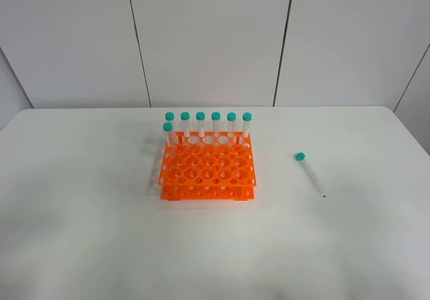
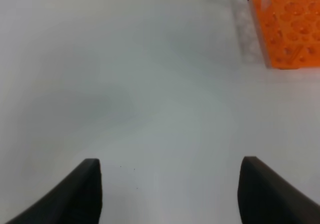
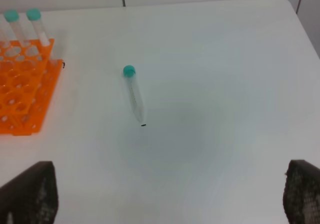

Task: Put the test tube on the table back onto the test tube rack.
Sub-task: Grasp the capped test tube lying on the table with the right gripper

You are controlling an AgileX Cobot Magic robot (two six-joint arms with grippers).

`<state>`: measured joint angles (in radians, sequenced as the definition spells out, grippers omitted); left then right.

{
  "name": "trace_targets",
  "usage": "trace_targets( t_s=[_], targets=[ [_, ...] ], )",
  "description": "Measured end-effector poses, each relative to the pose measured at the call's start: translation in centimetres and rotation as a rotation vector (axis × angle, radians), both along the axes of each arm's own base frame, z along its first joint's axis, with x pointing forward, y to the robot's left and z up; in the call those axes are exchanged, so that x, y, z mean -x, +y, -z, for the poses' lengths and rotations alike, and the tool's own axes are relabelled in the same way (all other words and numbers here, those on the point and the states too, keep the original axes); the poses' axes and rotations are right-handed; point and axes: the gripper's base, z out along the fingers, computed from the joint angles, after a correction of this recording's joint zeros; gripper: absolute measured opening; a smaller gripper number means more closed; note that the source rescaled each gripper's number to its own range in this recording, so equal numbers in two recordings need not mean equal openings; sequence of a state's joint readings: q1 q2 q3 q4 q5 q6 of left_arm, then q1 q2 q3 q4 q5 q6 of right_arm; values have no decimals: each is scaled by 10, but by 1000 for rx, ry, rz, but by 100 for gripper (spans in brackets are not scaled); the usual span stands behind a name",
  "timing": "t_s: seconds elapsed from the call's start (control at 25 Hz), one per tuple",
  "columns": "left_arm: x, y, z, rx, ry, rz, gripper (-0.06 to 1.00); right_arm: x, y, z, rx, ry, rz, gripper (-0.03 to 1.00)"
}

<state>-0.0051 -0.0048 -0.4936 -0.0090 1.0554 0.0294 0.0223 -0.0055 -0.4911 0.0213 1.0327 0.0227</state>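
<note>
Black left jaws wide apart, empty; right jaws wider, apparently empty, test tube [image 3: 135, 97] untouched.

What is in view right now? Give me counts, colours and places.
test tube: one, clear with teal cap, lying on the table right of the rack
racked tubes: seven, clear with teal caps, upright; six along the rack's back row, one just in front at its left end
test tube rack: one, orange, mid-table
table: one, white
wall panels: pale grey, behind the table
left gripper: one, dark, open, over bare table
right gripper: one, dark, open, empty, short of the test tube
</note>
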Motion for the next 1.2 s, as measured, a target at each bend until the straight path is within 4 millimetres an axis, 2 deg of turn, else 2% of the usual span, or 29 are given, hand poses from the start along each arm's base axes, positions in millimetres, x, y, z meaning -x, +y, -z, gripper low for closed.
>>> trace_targets(
  t_s=[1.0,1.08,1.2],
  targets=[
    [0,0,0,0,0,0,80,0,0,0,0,-2,0,100],
    [0,0,0,0,0,0,80,-1,-1,-3,6,0,4,100],
    [0,0,0,0,0,0,80,-17,-1,-19,11,52,6,100]
  ],
)
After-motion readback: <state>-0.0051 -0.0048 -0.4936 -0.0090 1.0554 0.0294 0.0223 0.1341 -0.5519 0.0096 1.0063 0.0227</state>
